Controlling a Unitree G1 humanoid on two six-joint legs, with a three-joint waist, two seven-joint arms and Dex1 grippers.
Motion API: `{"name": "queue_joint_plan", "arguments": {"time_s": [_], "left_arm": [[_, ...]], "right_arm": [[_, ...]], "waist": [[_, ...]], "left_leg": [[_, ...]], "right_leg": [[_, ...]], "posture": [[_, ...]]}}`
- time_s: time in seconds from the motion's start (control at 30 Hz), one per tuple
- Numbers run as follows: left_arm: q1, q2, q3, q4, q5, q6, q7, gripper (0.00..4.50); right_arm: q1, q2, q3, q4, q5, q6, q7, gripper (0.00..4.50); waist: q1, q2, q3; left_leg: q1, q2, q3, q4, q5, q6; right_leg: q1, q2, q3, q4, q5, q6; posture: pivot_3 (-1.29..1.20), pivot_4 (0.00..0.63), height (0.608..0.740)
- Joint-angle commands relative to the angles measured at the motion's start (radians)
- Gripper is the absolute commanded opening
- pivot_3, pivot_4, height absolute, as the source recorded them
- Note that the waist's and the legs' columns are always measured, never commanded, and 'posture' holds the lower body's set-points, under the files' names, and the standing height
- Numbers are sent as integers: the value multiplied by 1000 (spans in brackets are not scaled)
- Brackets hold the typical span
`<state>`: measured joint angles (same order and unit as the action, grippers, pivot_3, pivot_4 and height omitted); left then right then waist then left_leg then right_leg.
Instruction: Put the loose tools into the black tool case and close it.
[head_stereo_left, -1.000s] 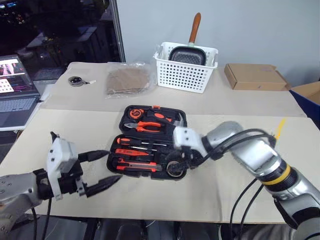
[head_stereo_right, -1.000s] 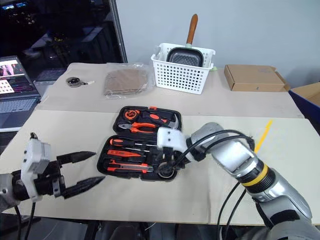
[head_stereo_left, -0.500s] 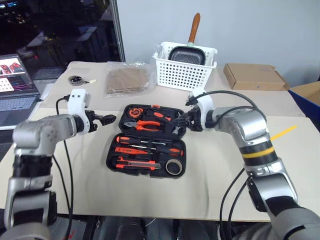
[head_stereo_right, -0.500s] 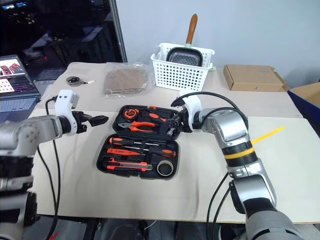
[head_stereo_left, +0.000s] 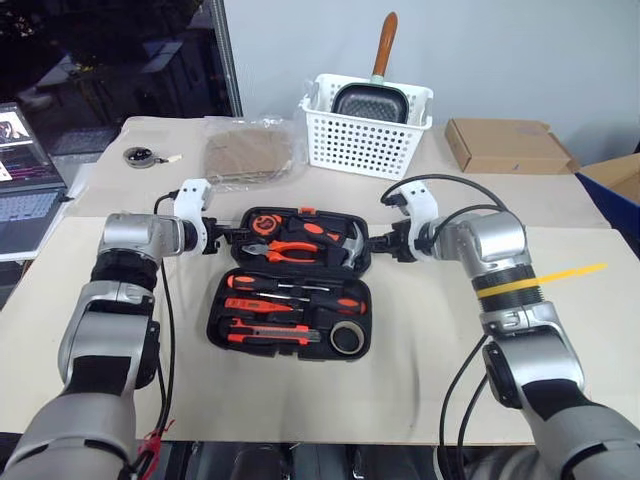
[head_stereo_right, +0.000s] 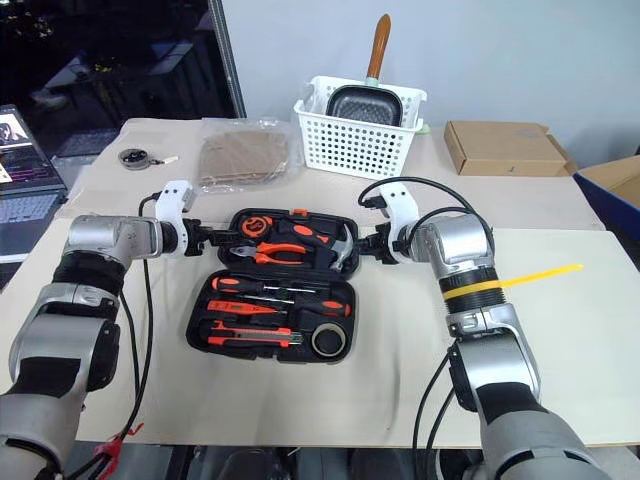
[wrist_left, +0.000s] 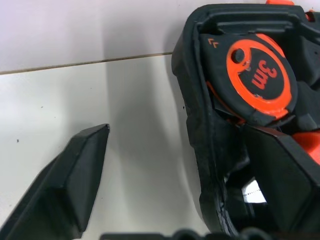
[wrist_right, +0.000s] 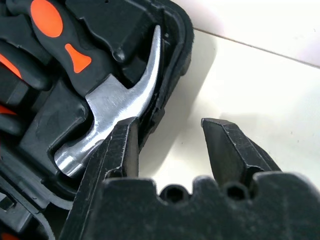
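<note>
The black tool case (head_stereo_left: 214, 318) lies open on the table, both halves flat. Screwdrivers (head_stereo_left: 290, 283), a utility knife (head_stereo_left: 270, 335) and a grey tape roll (head_stereo_left: 347, 338) sit in recesses of the near half. My left gripper (head_stereo_left: 232, 234) is open at the far half's left edge. Its jaws straddle the case wall beside an orange tape measure (wrist_left: 255, 80), one finger on the table, one inside. My right gripper (head_stereo_left: 378, 246) is open at the far half's right edge. One of its fingers lies inside by the hammer head (wrist_right: 115, 95), the other outside the rim.
A white basket (head_stereo_left: 366, 140) holding a pan stands behind the case, with a cardboard box (head_stereo_left: 510, 146) to its right. A plastic-wrapped brown pack (head_stereo_left: 250, 155) and a small round object (head_stereo_left: 140, 156) lie at the back left. A laptop (head_stereo_left: 25, 180) sits at the far left.
The left gripper swung from the table's front left to the case's far-left edge. The right gripper left the tape roll and went to the far-right edge. Both arms reached forward.
</note>
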<state>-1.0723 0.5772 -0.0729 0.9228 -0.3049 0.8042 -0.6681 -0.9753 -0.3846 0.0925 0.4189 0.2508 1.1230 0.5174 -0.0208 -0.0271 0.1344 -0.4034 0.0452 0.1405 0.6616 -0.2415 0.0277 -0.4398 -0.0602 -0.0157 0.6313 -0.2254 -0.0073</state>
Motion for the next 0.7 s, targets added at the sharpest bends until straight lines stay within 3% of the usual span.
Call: {"name": "queue_joint_plan", "arguments": {"time_s": [0.03,0.13,0.33,0.47,0.57,0.7], "left_arm": [[-35,-5,16,42,39,-18,-23,2992],[-44,-7,25,54,52,-22,-40,1993],[-22,-14,77,-28,26,-88,-110,19],[62,-6,115,-228,6,-211,-148,19],[184,13,133,-465,-12,-283,-179,19],[355,31,143,-720,-1,-420,-205,19]], "right_arm": [[-13,6,-9,6,17,42,23,1023],[-7,9,8,-14,13,51,26,45],[28,51,-58,-87,40,-21,10,0],[118,69,-95,-278,63,-223,62,0],[227,69,-120,-443,89,-428,135,0],[338,70,-137,-609,87,-569,141,0]], "waist": [[0,0,0],[0,0,0],[-2,0,0],[-5,0,0],[-7,0,0],[-6,0,0]], "left_leg": [[0,0,0,0,0,0],[2,0,-1,0,0,0],[2,0,-1,1,0,0],[0,1,-1,1,0,-1],[-3,1,-1,1,1,-1],[-6,1,0,0,1,-2]], "right_leg": [[0,0,0,0,0,0],[0,0,1,1,0,0],[0,0,2,7,0,0],[-3,0,2,8,0,0],[-6,0,3,9,1,-1],[-11,0,4,10,1,-1]], "posture": [[0,150,740],[0,150,740],[0,150,740],[0,150,740],[0,150,740],[0,150,740]]}}
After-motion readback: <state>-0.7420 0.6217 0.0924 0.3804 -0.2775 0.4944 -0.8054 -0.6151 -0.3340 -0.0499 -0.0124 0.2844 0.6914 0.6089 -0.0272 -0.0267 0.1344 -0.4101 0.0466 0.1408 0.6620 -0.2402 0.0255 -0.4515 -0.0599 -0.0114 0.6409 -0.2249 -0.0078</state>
